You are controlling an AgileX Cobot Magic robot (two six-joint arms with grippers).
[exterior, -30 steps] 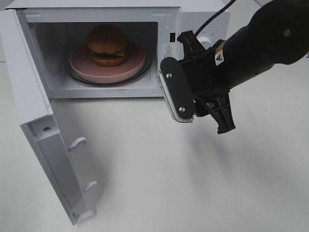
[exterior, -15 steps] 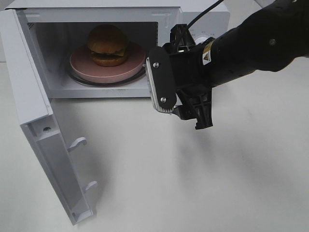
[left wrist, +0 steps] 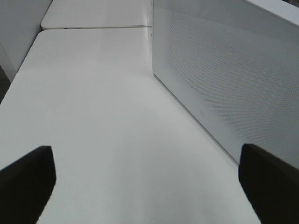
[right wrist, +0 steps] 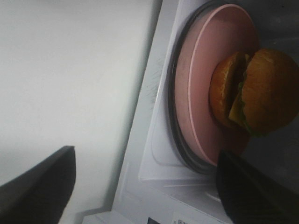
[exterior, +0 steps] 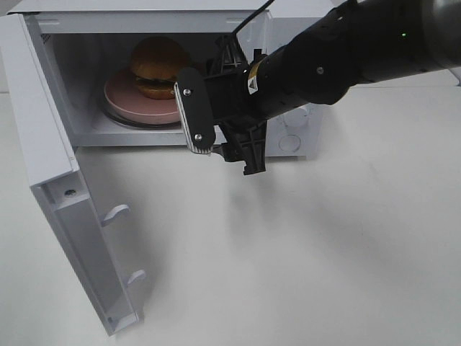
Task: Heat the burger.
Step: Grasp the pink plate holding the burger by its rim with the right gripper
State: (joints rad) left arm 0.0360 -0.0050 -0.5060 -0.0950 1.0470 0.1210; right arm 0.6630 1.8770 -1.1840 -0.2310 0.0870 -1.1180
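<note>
Your glossy brown-bunned burger (exterior: 158, 63) sits on the round pink plate (exterior: 133, 102) inside the white microwave (exterior: 292, 140), whose white door (exterior: 54, 166) is wide open. Your right gripper (exterior: 227, 157), jaws spread and empty, hangs across the cavity mouth; the left gripper (left wrist: 145, 151) is likewise spread.

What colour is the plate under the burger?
Plain pink. The plate shows best in the right wrist view, with the burger on it.

A robot test bench: plain white table (exterior: 324, 252), lone microwave (exterior: 144, 20), black arm (exterior: 346, 50)
</note>
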